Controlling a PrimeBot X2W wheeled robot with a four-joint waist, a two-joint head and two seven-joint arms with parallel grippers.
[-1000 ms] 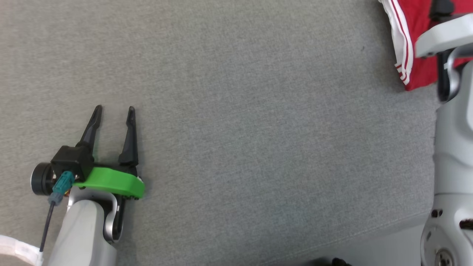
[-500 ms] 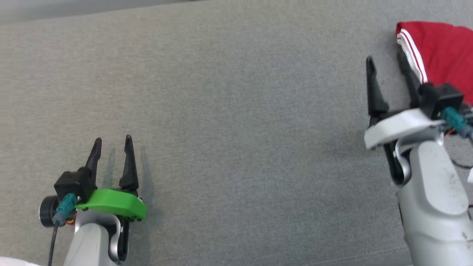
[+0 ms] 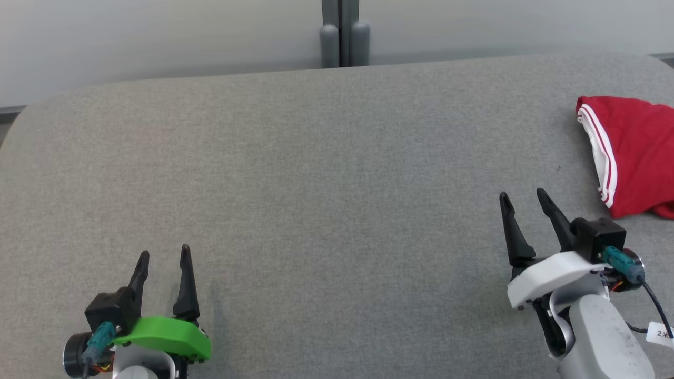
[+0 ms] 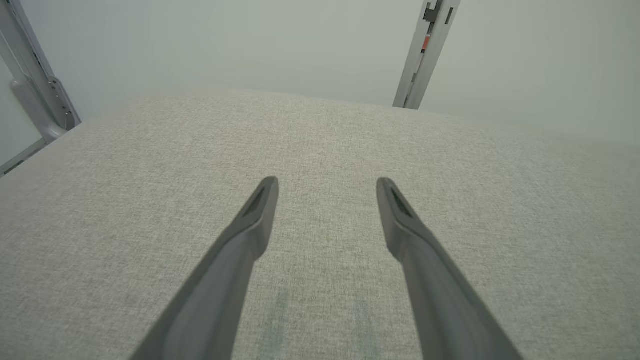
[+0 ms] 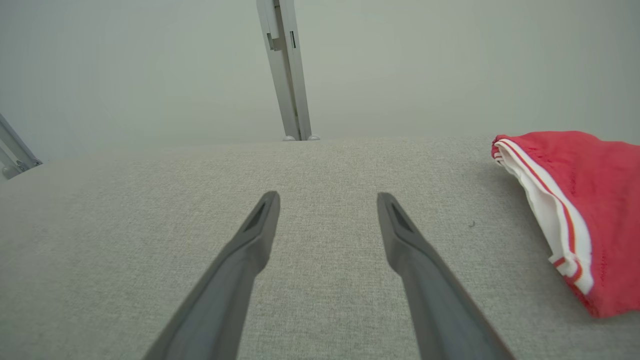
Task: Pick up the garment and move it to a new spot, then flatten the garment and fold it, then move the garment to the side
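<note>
Grey fabric covers the tabletop point(image 3: 337, 184). At lower left I see the left gripper point(image 3: 164, 251), fingers spread above bare fabric. At lower right, the right gripper point(image 3: 522, 193) is spread likewise. The red, white-trimmed garment point(image 3: 634, 152) lies folded near it, at the far right edge.

Red garment point(image 3: 634, 152), white-striped, folded, far right

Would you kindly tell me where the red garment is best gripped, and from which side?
Probably the white striped hem of the red garment: it lies as a layered edge facing the open right gripper, so come in from the garment's left.
</note>
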